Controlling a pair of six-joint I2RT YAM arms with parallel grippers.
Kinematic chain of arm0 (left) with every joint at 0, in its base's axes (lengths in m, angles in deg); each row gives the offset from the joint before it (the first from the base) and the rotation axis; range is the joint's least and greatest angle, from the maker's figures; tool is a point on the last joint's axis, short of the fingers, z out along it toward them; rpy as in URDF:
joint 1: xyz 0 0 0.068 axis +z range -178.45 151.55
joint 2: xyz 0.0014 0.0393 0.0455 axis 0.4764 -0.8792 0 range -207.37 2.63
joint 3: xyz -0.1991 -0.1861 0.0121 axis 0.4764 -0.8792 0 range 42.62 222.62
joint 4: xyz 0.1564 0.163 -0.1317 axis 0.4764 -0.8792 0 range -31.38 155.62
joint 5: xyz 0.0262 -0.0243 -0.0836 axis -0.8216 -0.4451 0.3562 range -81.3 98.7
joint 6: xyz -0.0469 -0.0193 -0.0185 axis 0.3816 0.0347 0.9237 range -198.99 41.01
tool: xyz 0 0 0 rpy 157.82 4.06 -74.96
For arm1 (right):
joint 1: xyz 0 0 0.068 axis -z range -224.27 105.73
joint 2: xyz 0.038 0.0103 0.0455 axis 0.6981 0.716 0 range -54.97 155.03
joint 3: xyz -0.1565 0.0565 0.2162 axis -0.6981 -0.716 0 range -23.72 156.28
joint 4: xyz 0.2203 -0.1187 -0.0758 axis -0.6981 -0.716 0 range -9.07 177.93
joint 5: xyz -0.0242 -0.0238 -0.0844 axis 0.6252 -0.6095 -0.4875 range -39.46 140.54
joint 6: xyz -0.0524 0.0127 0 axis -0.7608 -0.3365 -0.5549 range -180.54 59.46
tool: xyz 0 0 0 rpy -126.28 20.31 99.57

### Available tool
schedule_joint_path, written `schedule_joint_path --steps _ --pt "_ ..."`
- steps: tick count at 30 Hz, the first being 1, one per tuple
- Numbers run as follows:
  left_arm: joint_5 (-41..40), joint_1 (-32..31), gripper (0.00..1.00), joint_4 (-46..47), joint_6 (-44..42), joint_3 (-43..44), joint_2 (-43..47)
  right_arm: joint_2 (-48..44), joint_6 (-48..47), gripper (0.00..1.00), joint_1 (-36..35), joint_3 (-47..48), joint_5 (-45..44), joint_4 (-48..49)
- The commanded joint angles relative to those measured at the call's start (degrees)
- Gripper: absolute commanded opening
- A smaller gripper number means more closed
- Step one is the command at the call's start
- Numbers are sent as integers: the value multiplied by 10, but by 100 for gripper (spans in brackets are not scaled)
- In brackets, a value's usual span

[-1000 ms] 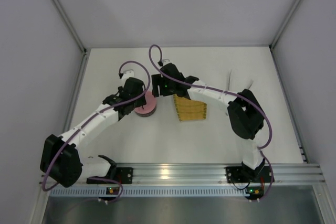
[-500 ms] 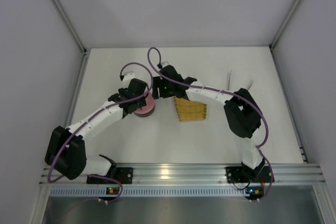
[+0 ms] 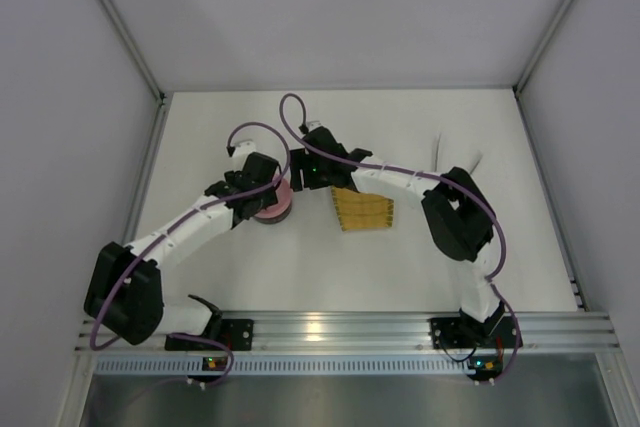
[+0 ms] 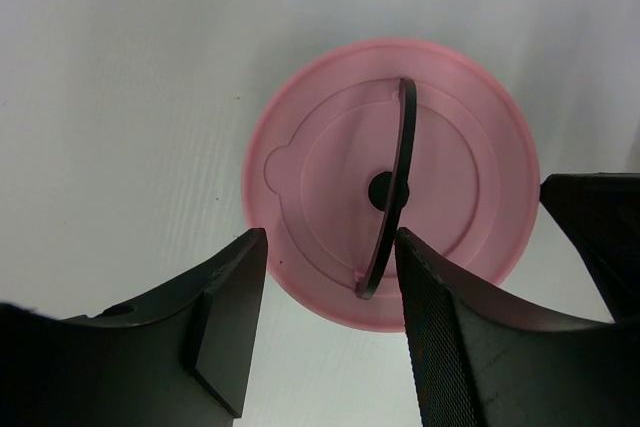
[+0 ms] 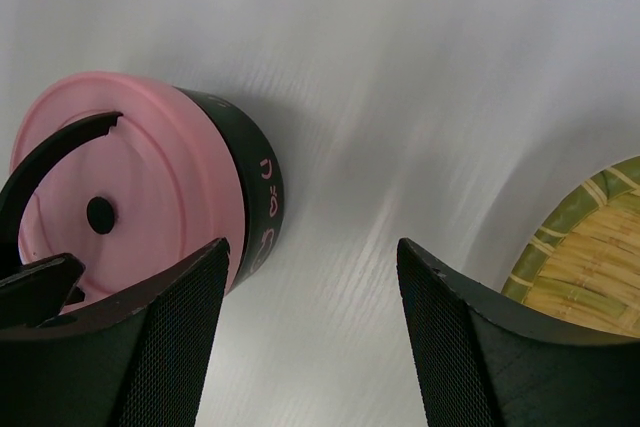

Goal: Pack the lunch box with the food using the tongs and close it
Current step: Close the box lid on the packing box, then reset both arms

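The lunch box (image 3: 277, 205) stands left of the table's middle, its pink lid (image 4: 390, 182) on top. The lid's black curved handle (image 4: 392, 197) stands upright. My left gripper (image 4: 330, 337) hangs open just above the lid; the handle's near end lies between its fingers, close to the right one. My right gripper (image 5: 312, 337) is open over bare table just right of the lunch box (image 5: 255, 197), whose side wall is dark with pink marks. The pale tongs (image 3: 438, 150) lie at the back right, partly behind my right arm. The food is out of view.
A yellow woven tray (image 3: 362, 209) lies right of the lunch box, partly under my right forearm, and its edge shows in the right wrist view (image 5: 590, 257). Grey walls enclose the white table on three sides.
My left arm has drawn its elbow in and its gripper has shifted slightly over the lid. The right gripper has sunk a little. Both stay open.
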Motion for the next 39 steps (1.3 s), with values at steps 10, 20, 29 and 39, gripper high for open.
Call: schedule_joint_path --steps 10,20,29,39 --pt "32 3 62 20 -53 71 55 -82 -13 68 4 10 -20 -4" --pt "15 4 76 -19 -86 186 75 -242 -48 74 60 -16 -64 -39" --pt "57 3 99 -35 -131 338 22 -443 -118 99 129 -38 -183 -91" --pt "56 3 99 -74 -158 392 1 -540 -134 100 133 -99 -303 -119"
